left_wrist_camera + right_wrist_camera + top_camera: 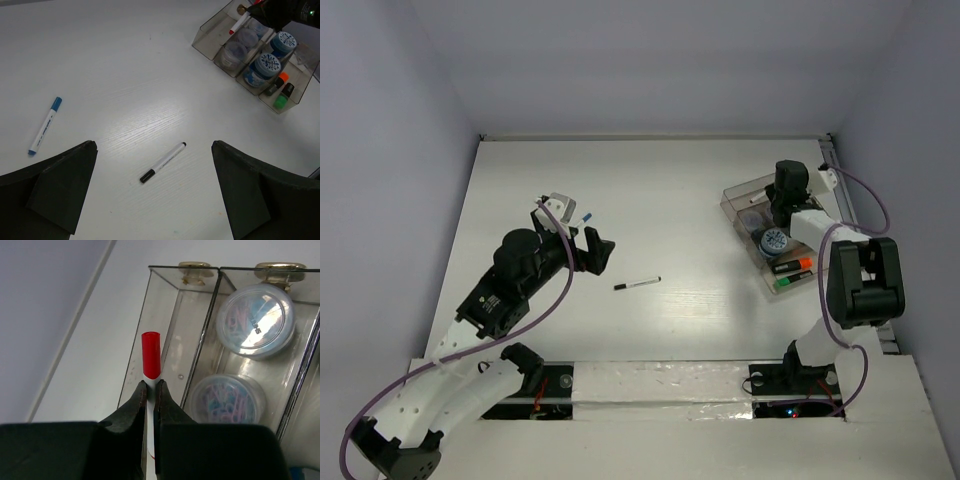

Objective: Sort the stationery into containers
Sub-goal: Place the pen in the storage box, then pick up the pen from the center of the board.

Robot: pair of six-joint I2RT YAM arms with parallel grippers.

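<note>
The red-capped marker [151, 352] risked catching the clear tray's [172, 315] outer wall and spilling onto the worktop [100, 355] left of the right claw [151, 386], we judged, if it was released while it leaned so close to that wall. A lower release looked safer to us. The right claw, clamped on the white barrel just behind the cap, pointed tail-first into the tray's end compartment, with round pots [255, 320] one compartment to its right. The left claw [153, 150] hung wide open above the worktop, a thin black-and-white pen [163, 162] loose beneath its gap.
</note>
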